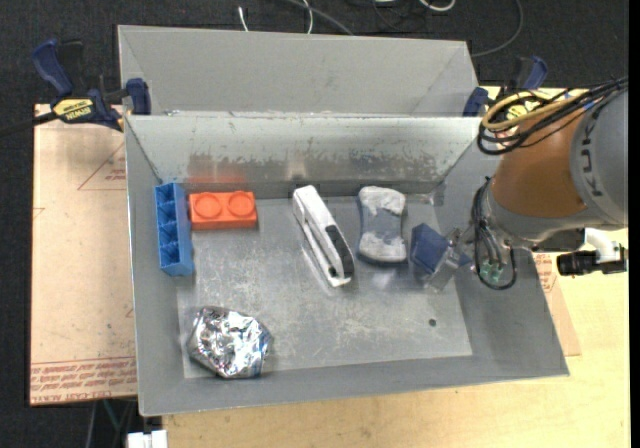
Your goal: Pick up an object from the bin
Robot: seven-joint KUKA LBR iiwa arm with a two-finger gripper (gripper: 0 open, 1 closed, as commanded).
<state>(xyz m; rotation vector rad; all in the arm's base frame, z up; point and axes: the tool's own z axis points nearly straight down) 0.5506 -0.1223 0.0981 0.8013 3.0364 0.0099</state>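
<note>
Your tool (446, 269) sits low at the right side of the bin (330, 336), right of centre in the frame. Touching it or just beside it, up and to the left, is a small dark blue block (426, 247), its longer side running roughly top to bottom of the frame. You cannot tell how far open the tool is, nor whether it has hold of the block. Further left lies a grey-and-blue lump (381, 224). Any closing move likely depends on the block sitting squarely within the tool.
</note>
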